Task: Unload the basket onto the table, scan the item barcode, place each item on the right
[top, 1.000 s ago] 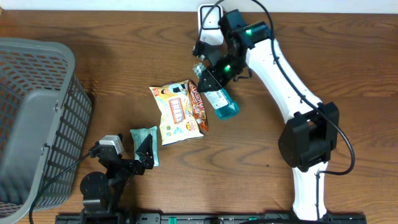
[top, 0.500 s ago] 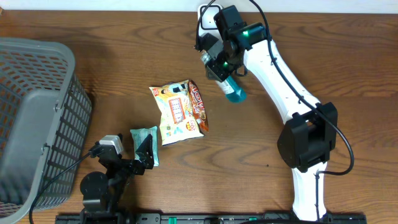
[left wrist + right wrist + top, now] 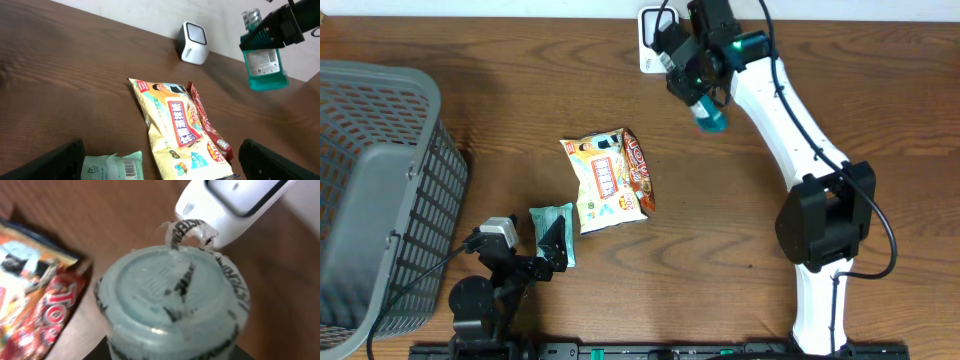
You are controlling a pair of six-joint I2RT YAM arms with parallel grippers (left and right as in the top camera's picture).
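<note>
Right gripper (image 3: 692, 78) pinching the bottle (image 3: 710, 115) up by the scanner (image 3: 653, 40).
And it's aloft at the top of the overhead frame, just right of the scanner, jaws clamped on the upper body near the cap (image 3: 172, 295), bottom end tipped toward lower right. Rigid plastic with liquid inside, I'd say: fairly weighty, smooth, likely slick, so it could swing or slip in a light pinch. A grip across the shoulder below the cap looks soundest, clear of the label (image 3: 262, 62). That torn seal (image 3: 192, 227) offers nothing to grab. Whether the barcode faces the scanner, can't tell. Left gripper (image 3: 548, 252) sits spread wide at lower left, carrying nothing.
</note>
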